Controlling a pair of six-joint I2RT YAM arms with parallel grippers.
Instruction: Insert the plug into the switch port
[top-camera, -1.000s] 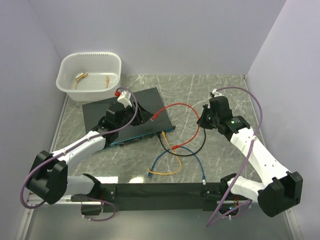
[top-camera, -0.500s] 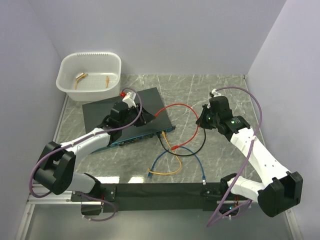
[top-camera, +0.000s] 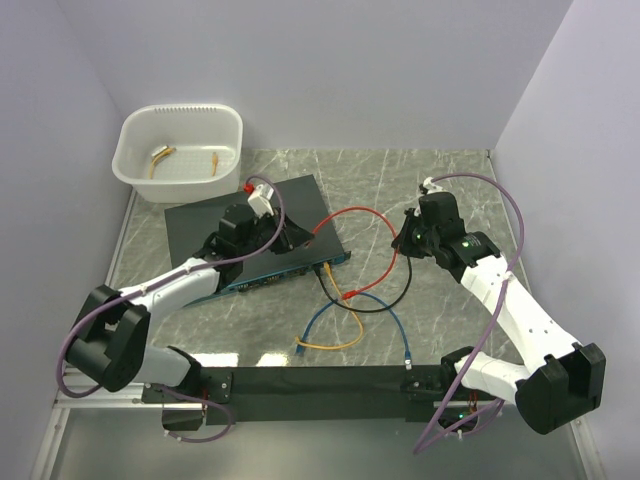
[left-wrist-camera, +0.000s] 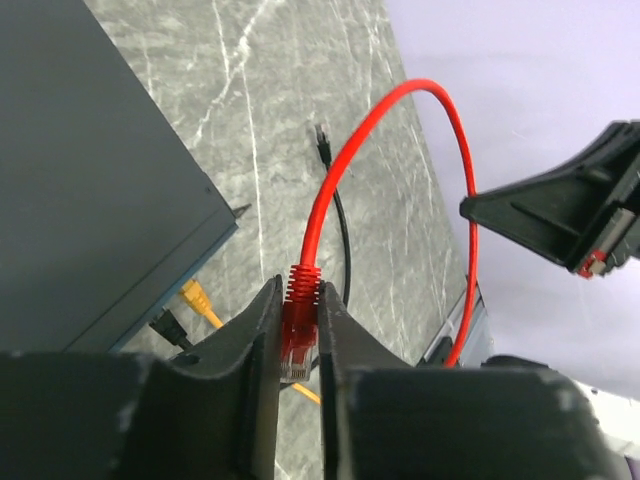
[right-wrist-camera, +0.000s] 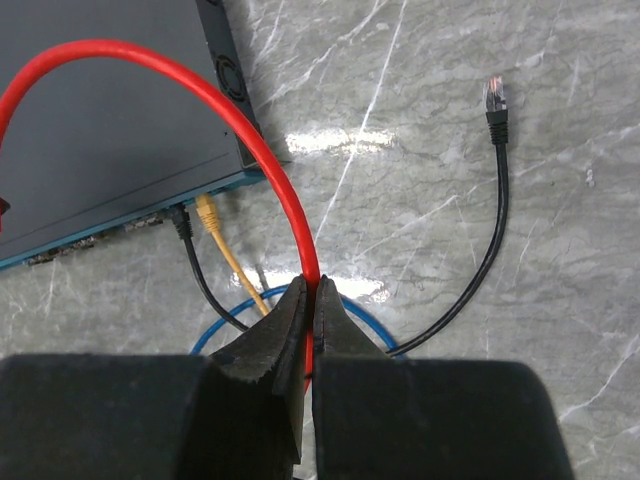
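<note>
The flat black switch box (top-camera: 215, 222) lies left of centre, its teal-blue face with the row of ports (top-camera: 290, 270) toward the arms. My left gripper (top-camera: 292, 236) hovers over the box's right end, shut on the red plug (left-wrist-camera: 297, 345), which points back at the camera. The ports also show in the right wrist view (right-wrist-camera: 100, 240). The red cable (top-camera: 355, 209) arcs over to my right gripper (top-camera: 404, 241), which is shut on it (right-wrist-camera: 200, 90) above the table. A black plug (right-wrist-camera: 180, 222) and a yellow plug (right-wrist-camera: 207, 212) sit in ports at the right end.
A white tub (top-camera: 180, 108) stands at the back left holding small orange pieces. Blue (top-camera: 392, 315), yellow (top-camera: 330, 346) and black (top-camera: 385, 305) cables loop on the marble in front of the box. A loose black plug (right-wrist-camera: 495, 100) lies to the right.
My left gripper has shifted a little to the right over the box with the red plug, and its wrist has turned. The right arm has barely moved.
</note>
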